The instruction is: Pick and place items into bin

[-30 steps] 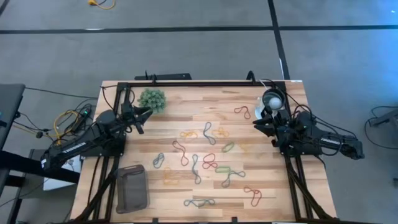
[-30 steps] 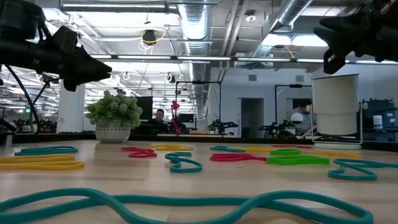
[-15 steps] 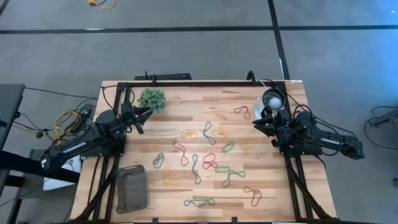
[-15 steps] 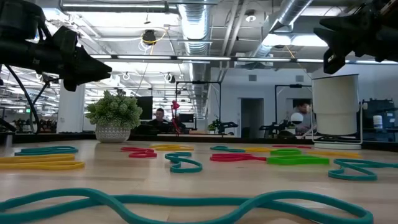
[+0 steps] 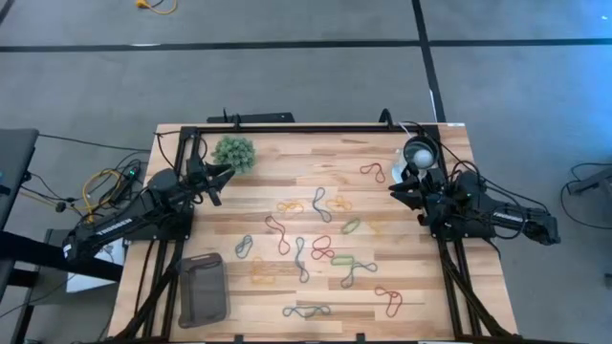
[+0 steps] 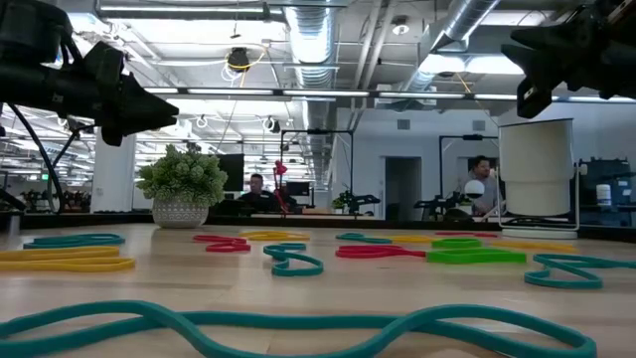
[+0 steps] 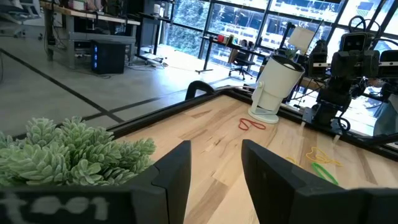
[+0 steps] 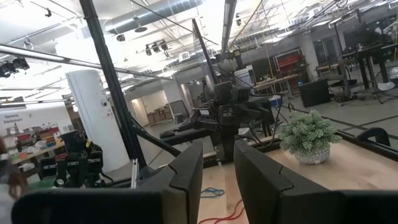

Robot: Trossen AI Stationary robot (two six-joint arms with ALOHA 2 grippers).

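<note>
The rubber bands (image 5: 316, 244) lie scattered on the wood table (image 5: 287, 162), all beside the dark bin (image 5: 203, 289), none in it. They look light, soft, floppy, so prob. best to pinch one strand. Farther from the bin, left gripper (image 5: 226, 172) hovers by the plant ball (image 5: 234, 152), fingers apart, empty. Farthest away, right gripper (image 5: 394, 191) near the white lamp (image 5: 419, 153), fingers apart w/ nothing between.

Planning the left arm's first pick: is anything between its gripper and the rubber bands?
Nothing visible: the left gripper, open, hangs beside the plant, with bare wood between it and the nearest rubber bands.
</note>
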